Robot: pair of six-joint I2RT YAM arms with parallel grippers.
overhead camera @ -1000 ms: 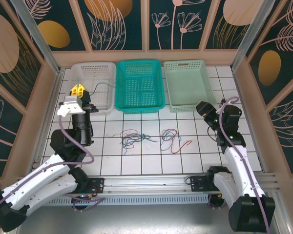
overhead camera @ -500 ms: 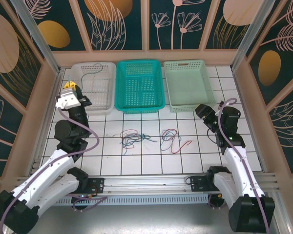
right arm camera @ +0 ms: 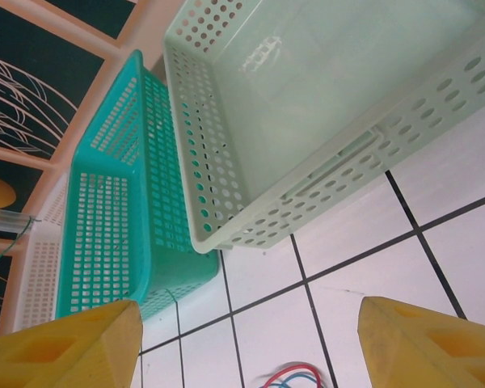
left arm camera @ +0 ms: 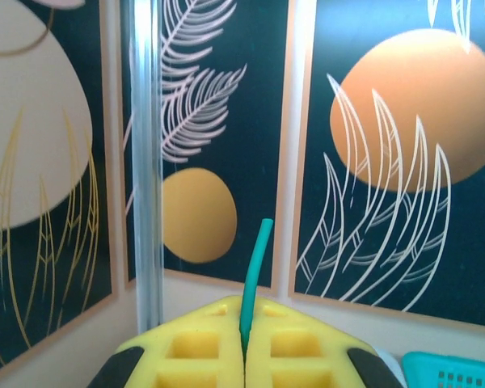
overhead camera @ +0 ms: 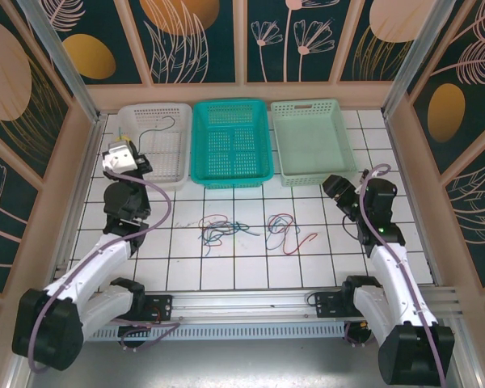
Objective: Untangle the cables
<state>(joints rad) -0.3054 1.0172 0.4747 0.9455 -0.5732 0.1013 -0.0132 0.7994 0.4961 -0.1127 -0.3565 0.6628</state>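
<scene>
Layout as I see it from the console. Three baskets stand in a row along the far edge of my table [overhead camera: 242, 259]: left basket [overhead camera: 153, 107], middle basket [overhead camera: 230, 103] and right basket [overhead camera: 307, 105], side by side. On the table before the middle basket lies the tangle of cables [overhead camera: 220, 229]. Just to its right lies a smaller loop of cables [overhead camera: 287, 230]. My left gripper [overhead camera: 121, 149] sits over the left basket's near-left corner. The held cable [left arm camera: 255, 275] is pinched between its pads and runs into that basket. My right gripper [overhead camera: 333, 184] hangs before the right basket's near edge, to the right of both cable groups.
</scene>
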